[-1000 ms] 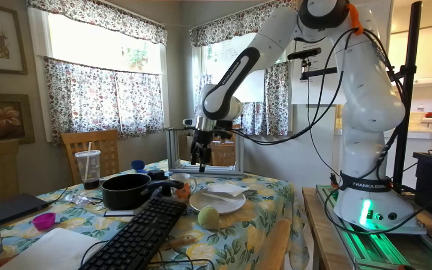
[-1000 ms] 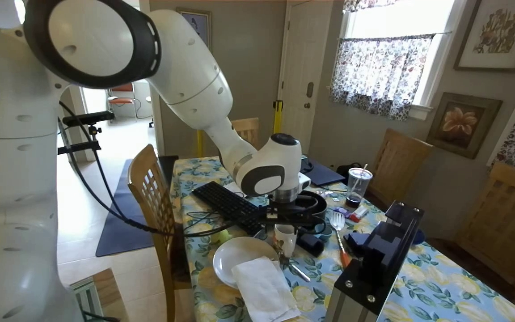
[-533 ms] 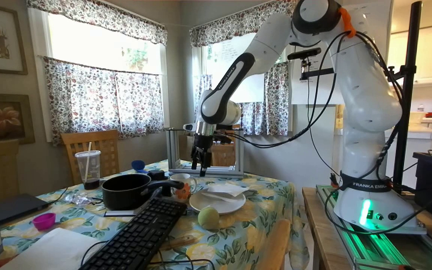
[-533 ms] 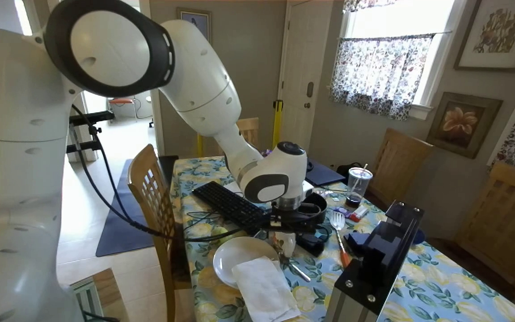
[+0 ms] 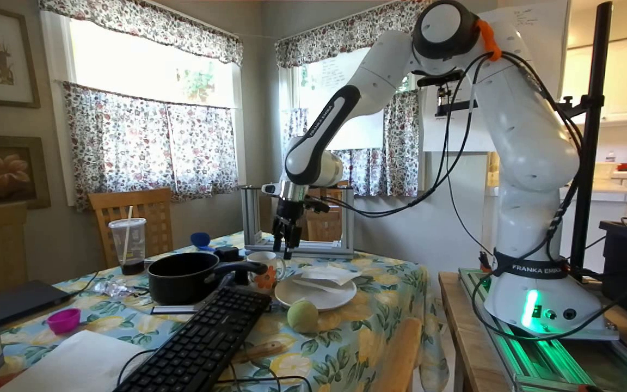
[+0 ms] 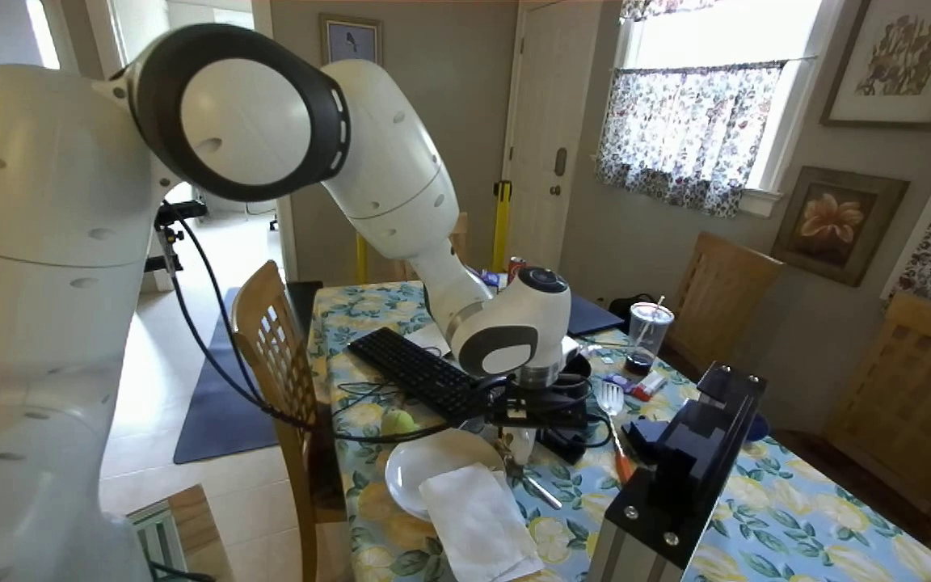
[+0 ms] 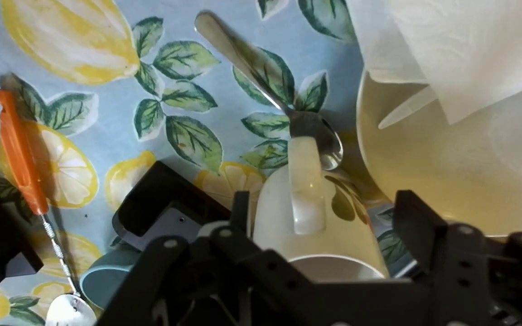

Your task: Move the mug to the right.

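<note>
Near the mug (image 7: pixel 331 235) | gripper (image 7: pixel 324 203) spread, lower than a second ago | mug unmoved

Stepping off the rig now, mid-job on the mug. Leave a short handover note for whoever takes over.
Gripper: open, fingers on either side of the mug in the wrist view, not holding it.
Mug: white with an orange flower, upright on the table, beside the plate.
Done: gripper lined up with the mug; no grasp yet.
Left: probably lower, close, then move it right; watch the spoon beside it.
</note>
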`<move>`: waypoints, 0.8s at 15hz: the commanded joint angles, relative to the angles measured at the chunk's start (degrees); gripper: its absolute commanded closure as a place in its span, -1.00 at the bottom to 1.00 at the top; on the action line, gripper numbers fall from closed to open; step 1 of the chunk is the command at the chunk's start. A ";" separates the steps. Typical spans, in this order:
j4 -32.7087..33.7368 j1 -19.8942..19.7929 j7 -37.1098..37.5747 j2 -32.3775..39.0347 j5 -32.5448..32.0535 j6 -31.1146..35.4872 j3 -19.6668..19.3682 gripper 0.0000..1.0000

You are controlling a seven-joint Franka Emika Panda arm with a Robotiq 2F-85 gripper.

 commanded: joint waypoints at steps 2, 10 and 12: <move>4.60 -1.73 -3.24 4.15 0.32 -0.85 2.12 -0.17; 7.28 -1.57 -3.31 7.02 -1.10 -1.69 2.00 0.33; 7.35 -1.53 -3.64 6.89 -1.24 -2.10 2.03 0.52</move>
